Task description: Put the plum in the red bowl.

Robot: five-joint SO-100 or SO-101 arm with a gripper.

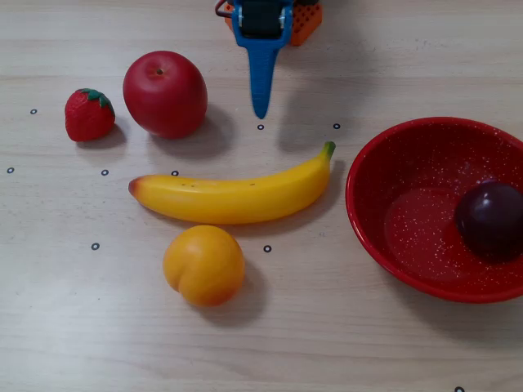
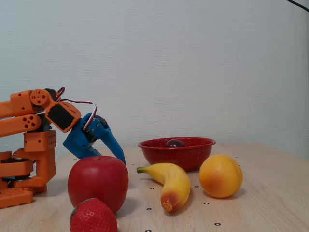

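The dark purple plum (image 1: 489, 219) lies inside the red speckled bowl (image 1: 392, 167) at the right of a fixed view; in the other fixed view only its top (image 2: 175, 143) shows above the bowl's rim (image 2: 159, 145). My blue gripper (image 1: 261, 104) hangs at the top centre, far left of the bowl, its jaws together and empty, tip just above the table. In the side fixed view it (image 2: 119, 155) points down behind the red apple.
A red apple (image 1: 165, 92) and a strawberry (image 1: 88, 114) lie at the upper left. A banana (image 1: 237, 194) lies across the middle, with an orange-yellow peach (image 1: 203, 265) below it. The orange arm base (image 2: 24, 159) stands at the left of the side view.
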